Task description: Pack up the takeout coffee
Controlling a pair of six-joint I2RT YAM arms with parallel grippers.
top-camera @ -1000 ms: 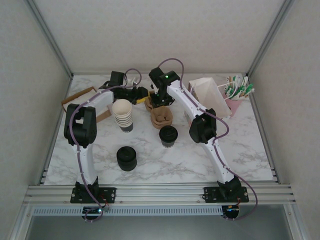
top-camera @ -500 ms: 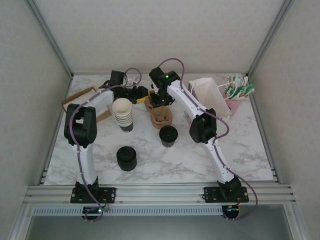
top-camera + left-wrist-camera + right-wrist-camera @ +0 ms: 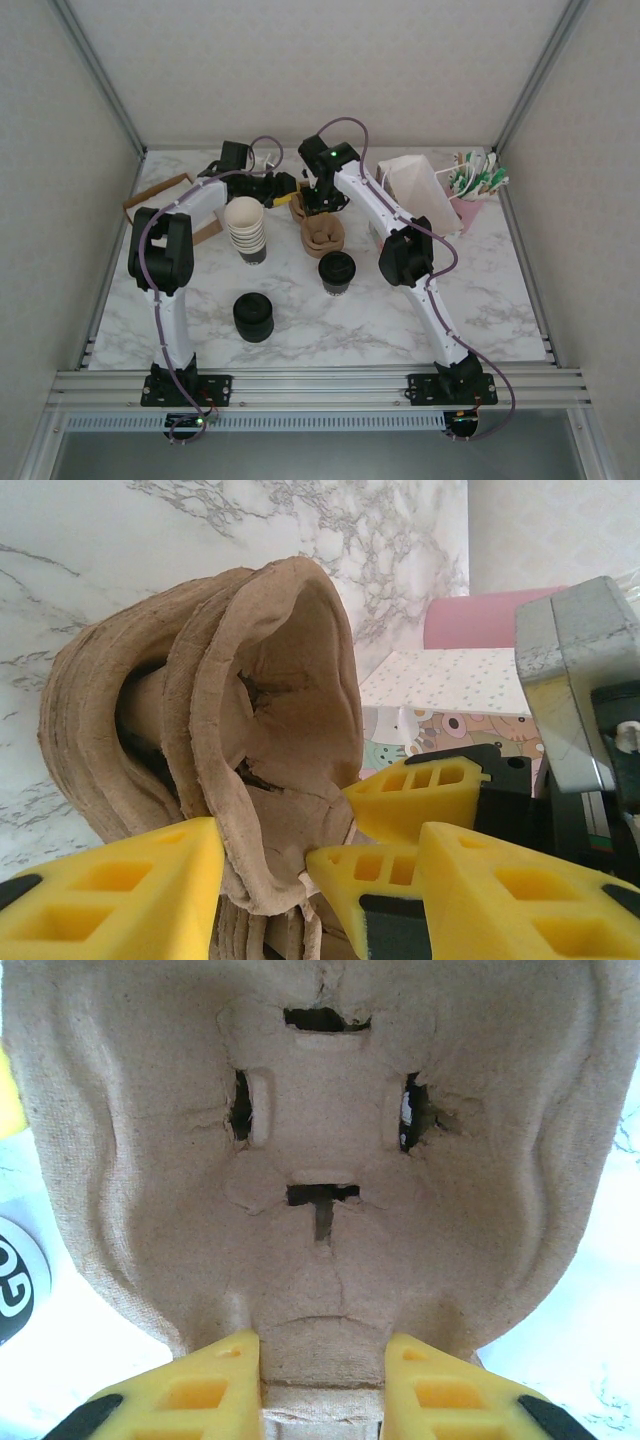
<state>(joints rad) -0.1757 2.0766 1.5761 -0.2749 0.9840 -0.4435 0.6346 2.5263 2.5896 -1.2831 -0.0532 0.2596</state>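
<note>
The table (image 3: 480,300) is crowded at the back, where both my tools meet over one spot, so my first worry is a collision: they sit so close that a careless lift could knock one against the other. The bag (image 3: 420,190) lies just to the right, and a wide swing that way could catch it. The stack (image 3: 322,238) of pulp carriers is nested tight. My right gripper (image 3: 322,1365) is pinched on the rim of the top carrier (image 3: 270,710), which lies about flat on the stack. If the one beneath clings, I judge two will come away together, or the soft pulp will tear at the pinch. My left gripper (image 3: 285,190) stands about half open, its fingers (image 3: 110,900) either side of the stack's near edge and not clamped as far as I can see — if it fails to hold the rest down, the whole stack may drag. The coffee (image 3: 337,272) sits lidded and upright just in front of the stack, touched by neither gripper — a carrier slipping free could drop on it and topple it.
</note>
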